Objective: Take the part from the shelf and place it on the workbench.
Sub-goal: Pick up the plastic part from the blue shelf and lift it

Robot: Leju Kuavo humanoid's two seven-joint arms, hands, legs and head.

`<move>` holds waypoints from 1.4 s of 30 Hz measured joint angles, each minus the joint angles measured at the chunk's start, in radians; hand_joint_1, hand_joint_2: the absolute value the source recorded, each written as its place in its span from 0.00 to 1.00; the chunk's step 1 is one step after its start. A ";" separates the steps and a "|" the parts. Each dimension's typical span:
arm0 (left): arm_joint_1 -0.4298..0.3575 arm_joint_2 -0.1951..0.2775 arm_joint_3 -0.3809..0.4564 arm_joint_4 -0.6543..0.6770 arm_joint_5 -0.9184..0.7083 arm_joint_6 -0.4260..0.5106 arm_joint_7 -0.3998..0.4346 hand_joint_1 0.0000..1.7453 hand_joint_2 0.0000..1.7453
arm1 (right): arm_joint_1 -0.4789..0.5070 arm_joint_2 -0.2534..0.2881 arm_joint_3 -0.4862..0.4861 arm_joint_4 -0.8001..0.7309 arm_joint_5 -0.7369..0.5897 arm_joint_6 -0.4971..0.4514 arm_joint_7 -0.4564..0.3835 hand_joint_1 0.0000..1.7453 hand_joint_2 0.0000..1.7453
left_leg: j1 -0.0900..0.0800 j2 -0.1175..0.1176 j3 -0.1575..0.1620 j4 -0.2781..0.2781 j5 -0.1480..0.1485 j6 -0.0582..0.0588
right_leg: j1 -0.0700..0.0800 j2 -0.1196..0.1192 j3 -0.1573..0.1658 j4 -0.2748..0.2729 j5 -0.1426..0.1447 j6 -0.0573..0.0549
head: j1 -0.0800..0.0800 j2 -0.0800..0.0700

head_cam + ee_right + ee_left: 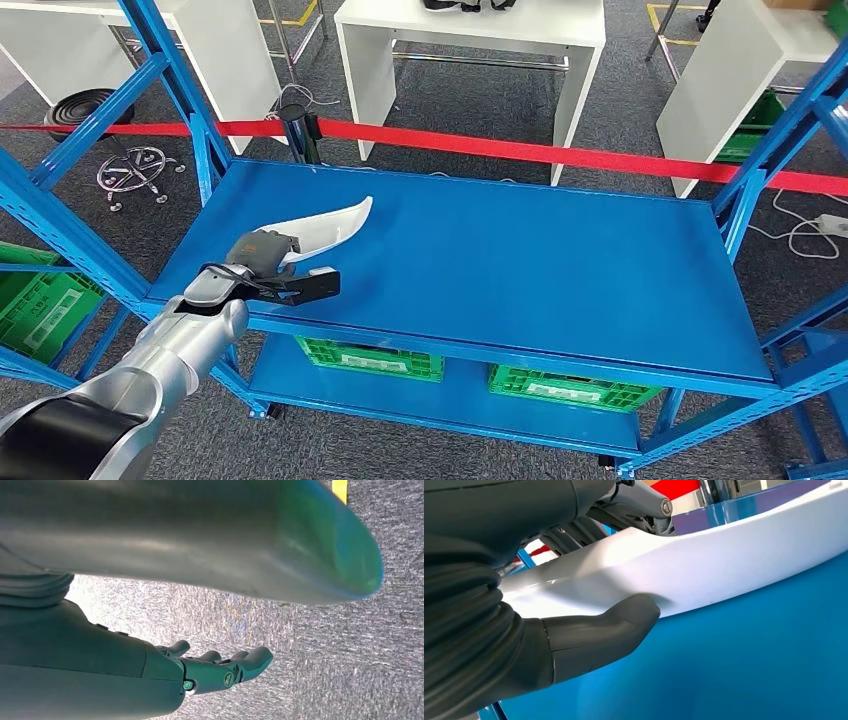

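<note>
Left hand (272, 268) at near-left corner of blue shelf deck (520, 260), wrapped round 1 end of white curved part (325, 227); thumb (599, 635) pressed on 1 face of part, darker fingers (574, 532) curled over opposite face, so part pinched between them; firm hold per left wrist view. Part long, glossy, tapering to a point aimed away from robot and toward deck centre; far tip close over or on the blue surface, cannot tell which. Silver left forearm (185, 345) entering from lower left across deck's front edge.

Right hand (220, 667) hanging over grey speckled carpet (325, 645); fingers loosely spread, slightly curved, nothing in them.

Around: red barrier tape (520, 150) stretched behind rack; white tables (470, 40) beyond; 2 green crates (370, 360) on lower shelf level; another green crate (40, 310) at far left; chrome chair base (135, 170) on floor behind rack, left.
</note>
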 joint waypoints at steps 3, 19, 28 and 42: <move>0.001 -0.004 0.016 -0.002 0.006 0.020 -0.019 1.00 1.00 | 0.000 0.000 0.000 0.000 0.000 0.000 0.000 0.00 0.00 | 0.000 0.000 0.000 0.000 0.000 0.000 | 0.000 0.000 0.000 0.000 0.000 0.000 | 0.000 0.000; -0.080 -0.070 0.076 -0.081 0.049 0.201 -0.200 1.00 1.00 | -0.005 0.001 -0.012 0.000 -0.021 -0.003 -0.006 0.00 0.00 | -0.004 -0.001 -0.005 0.008 -0.003 0.006 | -0.005 0.000 -0.001 -0.001 0.001 0.006 | 0.000 0.000; -0.165 -0.097 0.075 -0.148 0.070 0.170 -0.263 1.00 1.00 | -0.005 0.003 -0.018 0.000 -0.027 -0.004 -0.007 0.00 0.00 | 0.000 0.004 0.000 -0.010 0.011 0.039 | -0.008 -0.001 -0.014 0.044 -0.046 0.029 | 0.001 0.000; -0.187 -0.110 0.073 -0.178 0.109 0.127 -0.283 1.00 1.00 | -0.007 0.003 -0.020 0.000 -0.026 -0.006 -0.008 0.00 0.00 | 0.005 0.004 -0.057 0.019 0.042 -0.014 | -0.001 -0.003 0.024 0.017 -0.027 -0.018 | -0.002 0.000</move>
